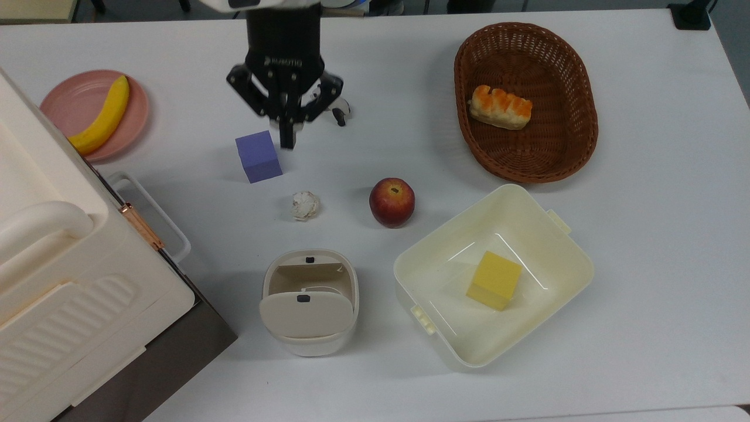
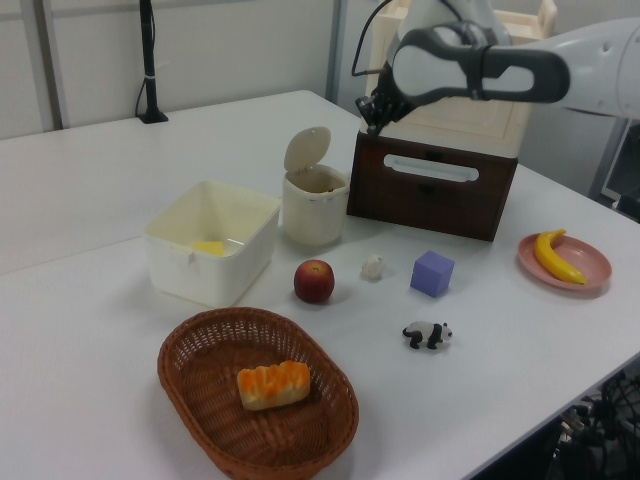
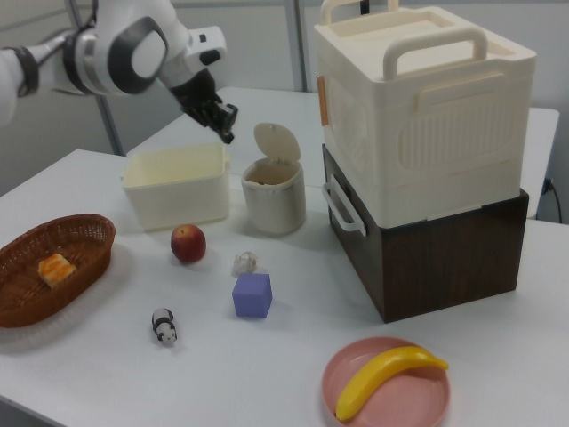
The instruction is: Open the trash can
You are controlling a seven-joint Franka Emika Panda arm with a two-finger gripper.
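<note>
Rounded-square plastic trash can (image 1: 309, 343), flat lid (image 1: 307, 313) upright.

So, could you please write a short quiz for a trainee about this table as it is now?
1. True or false: the flat greyish-beige lid of the small off-white plastic trash can stands raised.
2. What lies in the brown wicker basket? A) red apple B) orange-topped bread roll C) yellow foam cube
3. Which item rests on the round pink plate?

Key: 1 true. 2 B, the roll. 3 the yellow banana.
</note>
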